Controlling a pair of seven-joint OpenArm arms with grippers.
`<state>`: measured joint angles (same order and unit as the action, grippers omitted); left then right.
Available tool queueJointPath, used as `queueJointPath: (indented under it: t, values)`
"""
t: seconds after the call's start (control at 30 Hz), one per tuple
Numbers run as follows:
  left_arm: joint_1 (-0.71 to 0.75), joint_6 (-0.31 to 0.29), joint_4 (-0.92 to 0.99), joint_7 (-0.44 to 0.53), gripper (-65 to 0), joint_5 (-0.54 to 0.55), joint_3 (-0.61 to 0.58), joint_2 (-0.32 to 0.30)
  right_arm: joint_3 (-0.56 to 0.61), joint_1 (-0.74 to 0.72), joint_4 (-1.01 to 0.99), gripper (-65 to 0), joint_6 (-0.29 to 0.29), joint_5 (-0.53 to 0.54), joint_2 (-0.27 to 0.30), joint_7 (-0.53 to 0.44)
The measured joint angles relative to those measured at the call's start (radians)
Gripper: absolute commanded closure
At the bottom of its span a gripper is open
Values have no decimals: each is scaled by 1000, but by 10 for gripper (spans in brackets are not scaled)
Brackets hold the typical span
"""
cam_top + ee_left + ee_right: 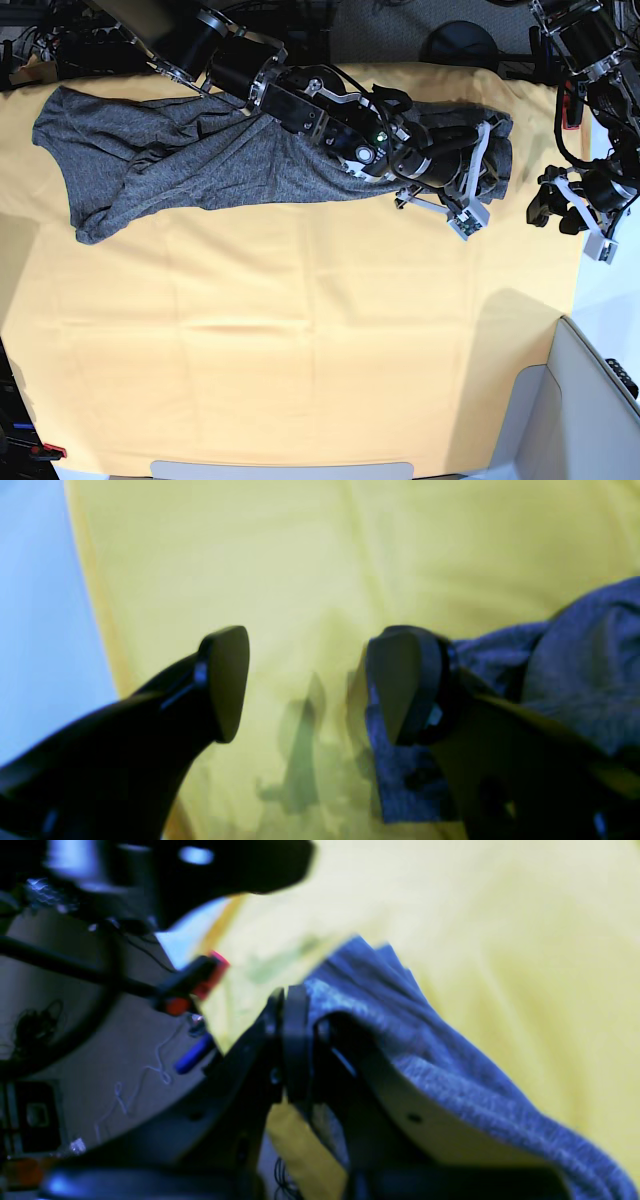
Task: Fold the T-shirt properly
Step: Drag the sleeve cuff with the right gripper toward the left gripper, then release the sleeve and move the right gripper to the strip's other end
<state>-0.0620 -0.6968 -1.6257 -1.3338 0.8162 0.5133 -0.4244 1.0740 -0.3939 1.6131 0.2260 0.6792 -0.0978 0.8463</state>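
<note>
The dark-grey T-shirt lies crumpled along the far side of the yellow-orange sheet, stretched from the far left to a bunched end at the right. My right gripper is shut on that bunched end. In the right wrist view the grey knit drapes over one finger of the right gripper. My left gripper hangs open just right of the bunch. In the left wrist view the left gripper stands part open over the sheet, with shirt cloth beside and under its right finger.
The sheet's right edge and the pale table surface lie just beyond the left gripper. A grey container stands at the near right corner. The right arm stretches across the shirt from the far left. Cables and gear line the far edge.
</note>
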Motion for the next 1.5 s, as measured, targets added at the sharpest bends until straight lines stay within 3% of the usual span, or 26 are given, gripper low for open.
queueJointPath:
  t: [0.27, 0.43, 0.6, 0.67, 0.83, 0.9, 1.13, 1.3, 1.5]
  values:
    - [8, 0, 0, -1, -401, -1, 4, 0, 3, -2, 69, 0, -1, 0, -10, 0]
    - [8, 0, 0, -1, -401, -2, 4, 0, 6, -2, -58, 0, -3, -8, -43, 61]
    - [9, 0, 0, -1, -401, -1, 4, 0, 3, 16, -143, -7, 2, -139, -35, 59]
    - [9, 0, 0, 0, -401, -1, 4, 0, 3, 31, -158, -67, 1, -183, -37, 62]
    - [9, 0, 0, -1, -401, -1, 4, 0, 3, 71, -151, -347, -2, -184, -39, 67]
    - [9, 0, 0, -1, -401, -1, 4, 0, 3, 81, -138, -377, -1, -187, -38, 66]
    - [9, 0, 0, 0, -401, 0, 4, -7, -4, 85, -51, -378, -7, -187, -38, 68]
    - [9, 0, 0, 3, -402, -2, -1, -59, -163, 89, 73, -379, -3, -188, -43, 66]
    - [94, 1, 0, 6, -402, -2, -2, -89, -415, 131, 211, -380, -2, -196, 22, 63]
